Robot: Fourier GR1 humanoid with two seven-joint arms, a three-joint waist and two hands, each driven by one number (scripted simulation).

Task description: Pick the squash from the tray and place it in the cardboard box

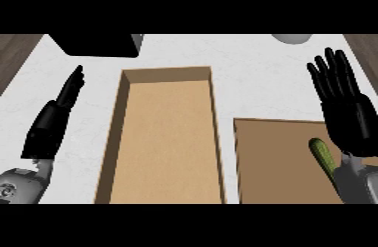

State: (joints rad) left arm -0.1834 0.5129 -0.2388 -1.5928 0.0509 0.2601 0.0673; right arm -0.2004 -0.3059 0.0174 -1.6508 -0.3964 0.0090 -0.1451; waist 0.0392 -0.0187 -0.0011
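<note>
1. Squash (pixel 322 155) is being shown near the lower right of the head view, lying lengthwise on the flat brown tray (pixel 273 161); its lower end is being hidden behind the grey right forearm, so its full length cannot be told.

2. Right hand (pixel 347 111) is being held above the tray's right part, palm flat, fingers (pixel 332 73) straight and slightly spread, pointing away from the robot. Nothing is being pinched or curled round. Judged from this pose, the hand is being kept open so that it can be brought round the squash, a grasp not yet being made.

3. Relative to those fingers, the squash is being seen just beside the heel of the hand, toward the robot and a little to its left; the fingertips are being carried well beyond it. Whether the wrist is touching it cannot be told.

4. Cardboard box (pixel 164 136) is being presented open-topped between the two arms, just beside the tray's left edge, apparently so that only a short carry is being asked for.

5. Left hand (pixel 55 118) is being rested at the left, seen edge-on, fingers straight and pressed together, holding nothing.

6. Farther off, a black block (pixel 100 43) and a pale round object (pixel 290 38) are being cut by the top edge.
</note>
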